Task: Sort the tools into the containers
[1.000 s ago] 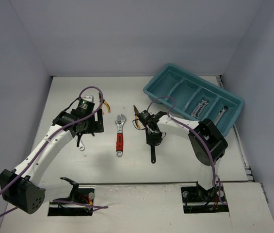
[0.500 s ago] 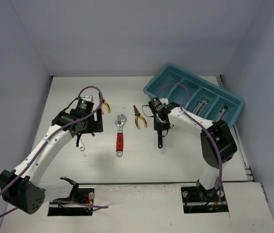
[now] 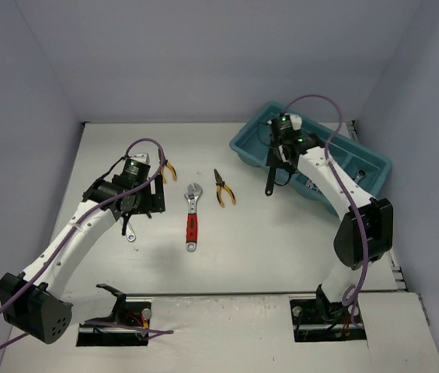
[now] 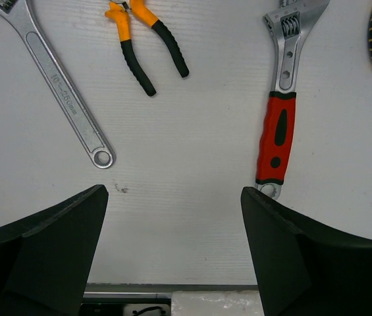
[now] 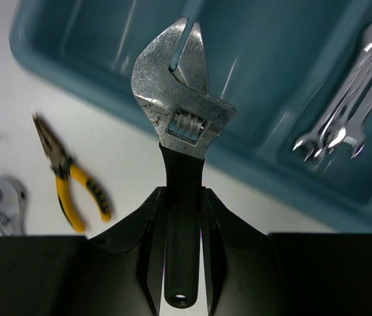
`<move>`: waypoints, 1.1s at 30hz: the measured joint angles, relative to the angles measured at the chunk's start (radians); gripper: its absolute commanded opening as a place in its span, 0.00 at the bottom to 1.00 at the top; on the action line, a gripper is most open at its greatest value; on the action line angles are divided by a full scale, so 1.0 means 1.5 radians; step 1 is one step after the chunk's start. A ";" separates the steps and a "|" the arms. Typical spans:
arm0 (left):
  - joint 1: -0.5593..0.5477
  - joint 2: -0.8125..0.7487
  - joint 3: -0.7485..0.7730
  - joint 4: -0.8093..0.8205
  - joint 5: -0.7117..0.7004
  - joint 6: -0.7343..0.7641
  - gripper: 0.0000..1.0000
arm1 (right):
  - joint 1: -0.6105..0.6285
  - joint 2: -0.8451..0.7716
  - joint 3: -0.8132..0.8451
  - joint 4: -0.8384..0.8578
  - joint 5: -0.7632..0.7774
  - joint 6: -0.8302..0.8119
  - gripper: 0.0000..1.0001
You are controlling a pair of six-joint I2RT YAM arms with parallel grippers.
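Observation:
My right gripper is shut on the black handle of an adjustable wrench, whose silver head hangs over the near wall of the teal tray. In the top view the right gripper is at the tray's left end and the wrench hangs below it. Silver wrenches lie in a compartment further right. My left gripper is open and empty above the table, between a long silver wrench and a red-handled adjustable wrench. Orange-and-black pliers lie beyond it.
Yellow-handled pliers lie in the middle of the table, right of the red-handled wrench. Behind the left gripper are the orange pliers. The grey walls stand close on both sides.
The right arm has lifted the black-handled wrench from the middle of the table and carried it back and right to the tray's edge. The left arm has not moved.

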 measured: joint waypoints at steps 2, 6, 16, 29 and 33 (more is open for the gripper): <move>0.000 -0.006 0.000 0.000 0.004 0.000 0.79 | -0.045 0.023 0.057 0.000 -0.002 -0.004 0.00; 0.002 -0.025 -0.004 0.000 0.008 0.000 0.79 | -0.123 0.107 0.174 0.007 -0.004 -0.004 0.00; 0.007 -0.062 -0.040 -0.003 0.018 -0.004 0.79 | -0.170 0.352 0.278 0.010 -0.021 -0.003 0.05; 0.006 -0.025 -0.047 -0.005 0.047 -0.042 0.79 | -0.161 0.360 0.289 0.018 -0.051 -0.017 0.51; -0.011 0.046 -0.035 0.001 0.052 -0.057 0.79 | -0.161 0.247 0.217 0.023 -0.039 -0.037 0.53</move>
